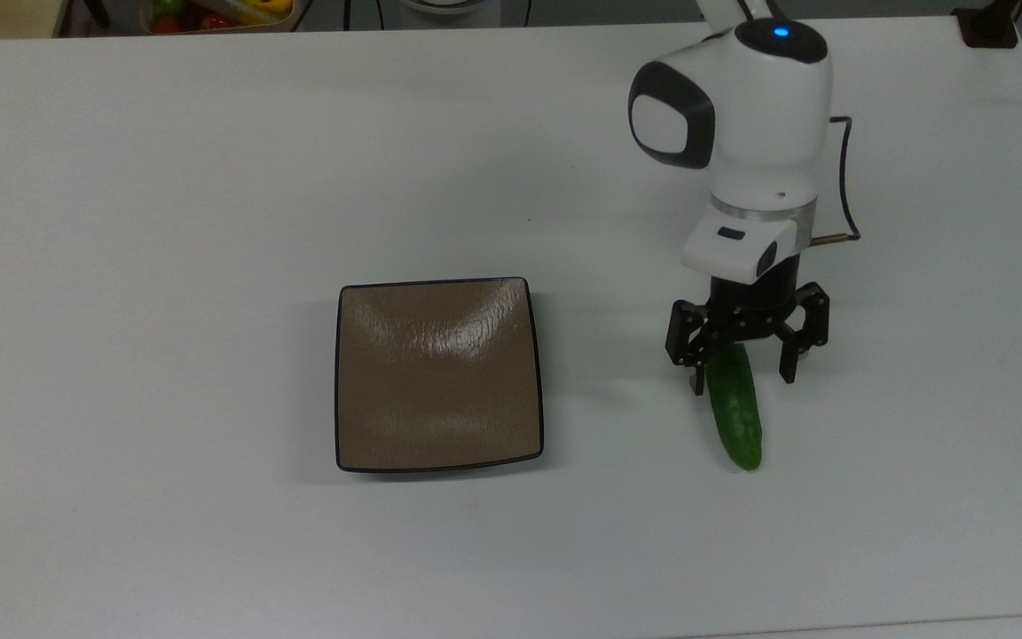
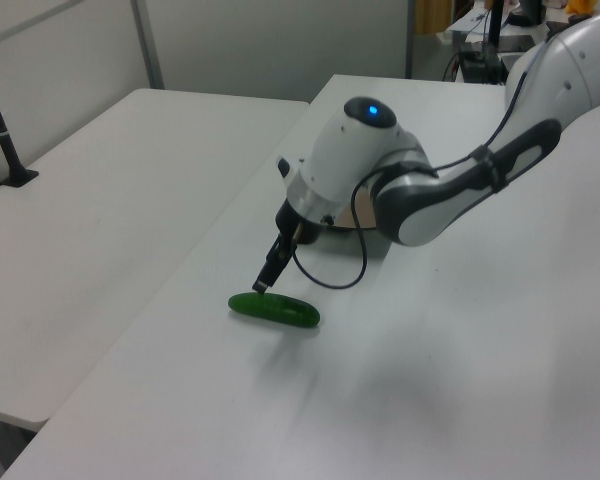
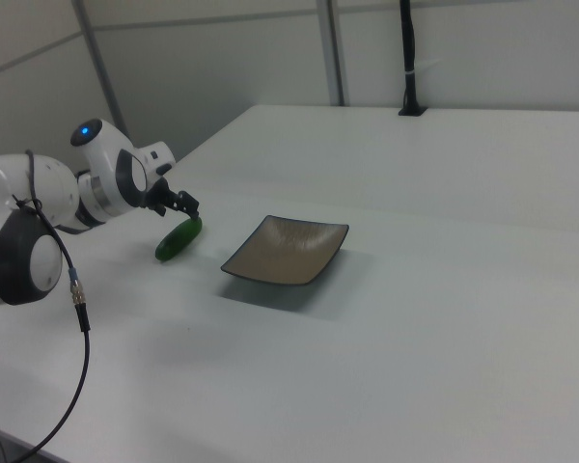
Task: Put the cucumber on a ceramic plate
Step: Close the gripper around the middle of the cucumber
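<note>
the task had barely begun: the cucumber (image 1: 737, 417) lay flat on the white table (image 1: 209, 177), well apart from the ceramic plate (image 1: 438, 373), off the plate's right side in the top view, with its long axis roughly parallel to that side. the plate itself held nothing. the gripper (image 1: 742, 373) hung over the end of the cucumber that lay farther from the top view's bottom edge, its jaws spread wide and standing one on each side of the green body, clasping nothing. in the top view one fingertip looked just beside the cucumber's skin and the other stood clear of it; whether either actually touched could not be told. in the left view the gripper (image 2: 267, 280) sat right above the cucumber (image 2: 275, 309). everything remained to be done, by my reading: closing on the cucumber, lifting it, carrying it over to the plate and letting go.
</note>
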You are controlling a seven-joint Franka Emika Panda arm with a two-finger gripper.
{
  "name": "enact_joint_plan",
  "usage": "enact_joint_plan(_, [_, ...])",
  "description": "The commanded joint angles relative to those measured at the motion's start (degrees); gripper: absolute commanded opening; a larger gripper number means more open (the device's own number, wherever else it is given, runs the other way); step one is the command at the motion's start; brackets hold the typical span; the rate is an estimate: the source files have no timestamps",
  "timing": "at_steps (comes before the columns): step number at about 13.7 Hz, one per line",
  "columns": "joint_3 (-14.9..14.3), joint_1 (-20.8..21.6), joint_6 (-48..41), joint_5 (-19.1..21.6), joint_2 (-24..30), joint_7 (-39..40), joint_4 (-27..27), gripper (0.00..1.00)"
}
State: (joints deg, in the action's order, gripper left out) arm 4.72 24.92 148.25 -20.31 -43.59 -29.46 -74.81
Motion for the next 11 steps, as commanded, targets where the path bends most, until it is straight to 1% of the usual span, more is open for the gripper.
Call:
enact_joint_plan(1, [-0.94, 1.27, 1.69, -4.56, -5.09, -4.37, 4.31, 1.0])
enact_joint_plan(11, [-0.85, 1.8, 3.19, -5.45, -6.59, -5.43, 3.53, 1.0])
